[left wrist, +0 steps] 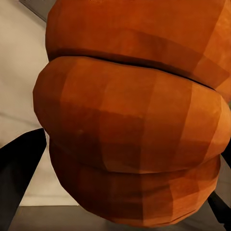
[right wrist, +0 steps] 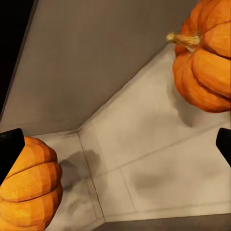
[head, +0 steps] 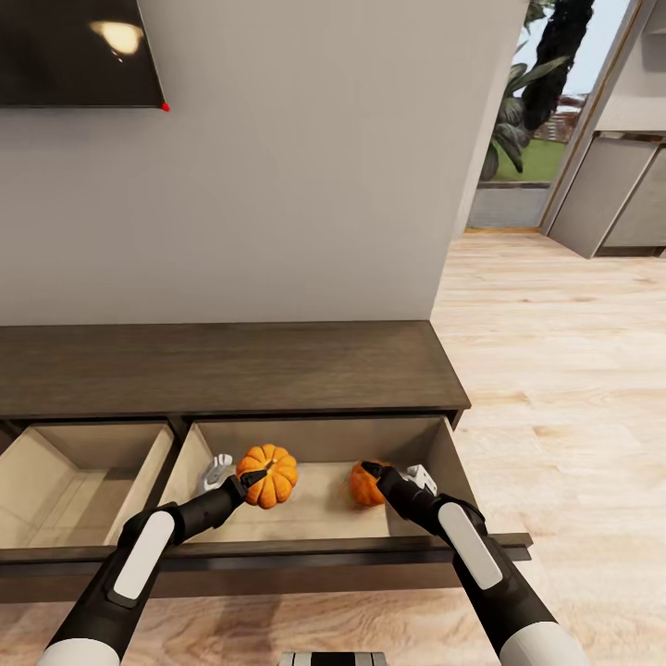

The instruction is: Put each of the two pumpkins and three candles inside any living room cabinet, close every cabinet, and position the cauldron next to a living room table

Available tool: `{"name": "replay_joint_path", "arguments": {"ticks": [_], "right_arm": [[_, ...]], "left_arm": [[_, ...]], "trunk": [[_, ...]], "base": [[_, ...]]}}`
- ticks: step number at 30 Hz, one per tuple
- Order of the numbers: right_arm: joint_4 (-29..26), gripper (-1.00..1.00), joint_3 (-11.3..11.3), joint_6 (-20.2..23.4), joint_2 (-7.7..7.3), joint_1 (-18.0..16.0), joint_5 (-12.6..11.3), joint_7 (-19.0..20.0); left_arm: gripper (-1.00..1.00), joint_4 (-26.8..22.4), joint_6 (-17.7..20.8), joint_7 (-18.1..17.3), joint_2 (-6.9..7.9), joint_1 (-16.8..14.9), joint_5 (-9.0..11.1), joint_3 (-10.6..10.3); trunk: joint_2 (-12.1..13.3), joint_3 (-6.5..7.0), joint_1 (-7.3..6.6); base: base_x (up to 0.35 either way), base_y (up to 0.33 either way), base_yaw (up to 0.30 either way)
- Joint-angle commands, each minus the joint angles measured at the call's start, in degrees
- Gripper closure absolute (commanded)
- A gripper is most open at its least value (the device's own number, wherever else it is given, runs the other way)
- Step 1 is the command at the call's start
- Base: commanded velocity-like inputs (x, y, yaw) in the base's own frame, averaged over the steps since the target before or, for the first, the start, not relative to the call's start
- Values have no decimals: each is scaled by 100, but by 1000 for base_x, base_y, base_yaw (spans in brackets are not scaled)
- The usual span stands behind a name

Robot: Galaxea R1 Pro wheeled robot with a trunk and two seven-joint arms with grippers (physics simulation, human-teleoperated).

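Both arms are reaching down into the right-hand open drawer of the cabinet, the long low dark-brown unit against the grey wall. The drawer is pulled well out, pale beige inside, and a second open drawer sits just left of it.

Left gripper is up against the bigger-looking pumpkin, which sits toward the left half of the drawer. From the left wrist camera the pumpkin is pretty much wedged right between the two dark fingers, one on each side, ribs pressed close to the lens. So it looks clamped on that pumpkin, and I can't tell whether the pumpkin rests on the drawer floor or hangs just above it.

Right gripper is over by the second pumpkin, toward the right half of the drawer. In the right wrist camera the fingers are spread wide apart with bare drawer floor between them. That second pumpkin sits just beside one fingertip, outside the gap, not between the fingers. The other pumpkin, stem showing, is further off near the drawer's back wall.

A TV hangs on the wall above, wood floor off to the right.
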Motion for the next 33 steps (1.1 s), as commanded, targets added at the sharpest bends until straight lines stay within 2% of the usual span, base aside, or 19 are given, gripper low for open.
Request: {"name": "replay_joint_path", "arguments": {"ticks": [1, 15, 18, 28, 33], "right_arm": [[-10, -100, 4, 10, 0, -2, -60, -57], [-10, -100, 4, 10, 0, -2, -60, -54], [-10, -100, 4, 10, 0, -2, -60, -52], [-10, -100, 4, 10, 0, -2, -60, -51], [-16, -100, 4, 10, -6, -2, -60, -51]], "left_arm": [[-100, -1, 34, -21, -4, -2, 0, 13], [-100, -3, 34, -30, -1, -2, 1, 22], [-100, -2, 35, -32, -1, -6, 6, 22], [-100, -2, 42, -54, -1, -5, 9, 32], [-100, -1, 42, -56, -1, -3, 9, 26]], "trunk": [[-2, -5, -1], [-2, -5, -1], [2, 62, -9], [2, 62, -9], [9, 173, -22]], "base": [[0, 0, 0], [0, 0, 0], [0, 0, 0], [0, 0, 0], [0, 0, 0]]}}
